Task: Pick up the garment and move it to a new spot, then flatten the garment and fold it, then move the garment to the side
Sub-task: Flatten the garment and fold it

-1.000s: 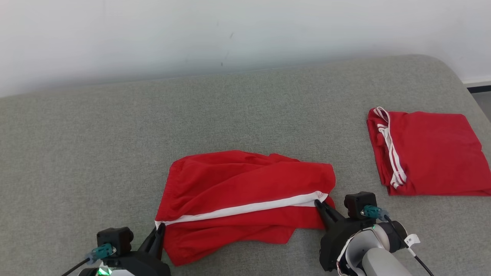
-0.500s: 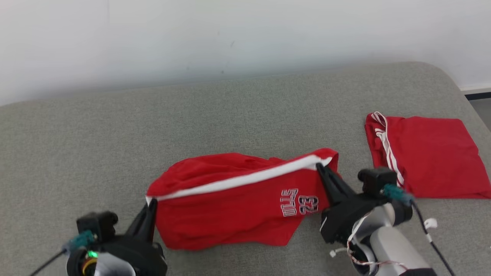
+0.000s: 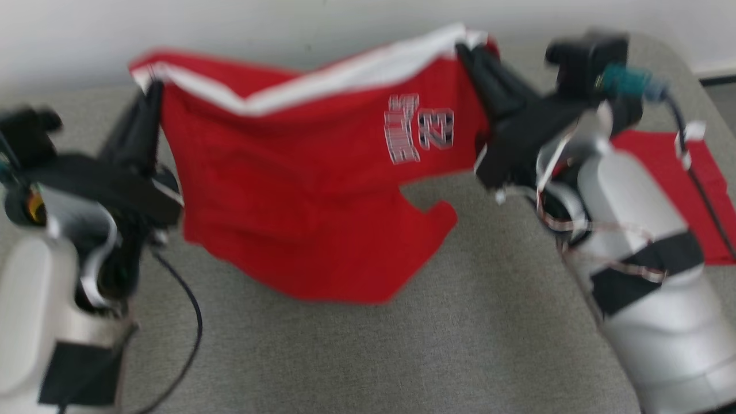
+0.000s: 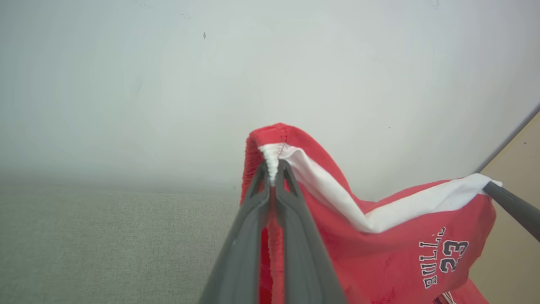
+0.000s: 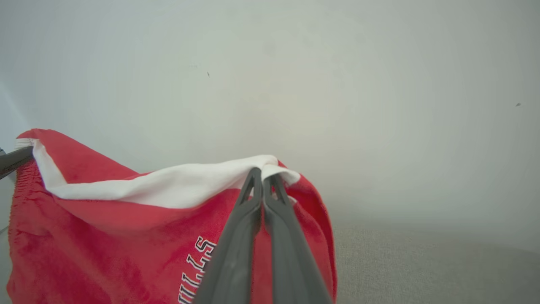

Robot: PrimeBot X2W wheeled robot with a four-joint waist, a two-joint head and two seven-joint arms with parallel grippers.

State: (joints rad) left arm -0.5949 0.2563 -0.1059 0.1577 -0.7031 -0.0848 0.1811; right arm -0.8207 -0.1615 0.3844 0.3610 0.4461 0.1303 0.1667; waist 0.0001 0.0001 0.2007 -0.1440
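The garment [image 3: 299,190] is a pair of red shorts with a white side stripe and white lettering with a number. It hangs in the air above the grey surface [image 3: 345,356], stretched between both grippers. My left gripper [image 3: 154,92] is shut on its left end, seen close in the left wrist view as the gripper [image 4: 273,171] pinching the stripe of the garment [image 4: 379,253]. My right gripper [image 3: 463,49] is shut on the right end; in the right wrist view that gripper [image 5: 261,175] clamps the white stripe of the garment [image 5: 126,236].
A second red garment [image 3: 696,190] lies folded on the grey surface at the right, partly behind my right forearm [image 3: 638,230]. A pale wall [image 3: 230,29] stands behind the surface. My left forearm [image 3: 40,299] fills the lower left.
Both grippers have risen with the garment, lifting it off the grey surface; it now hangs spread between them with the lettering facing me. The head view has also shifted.
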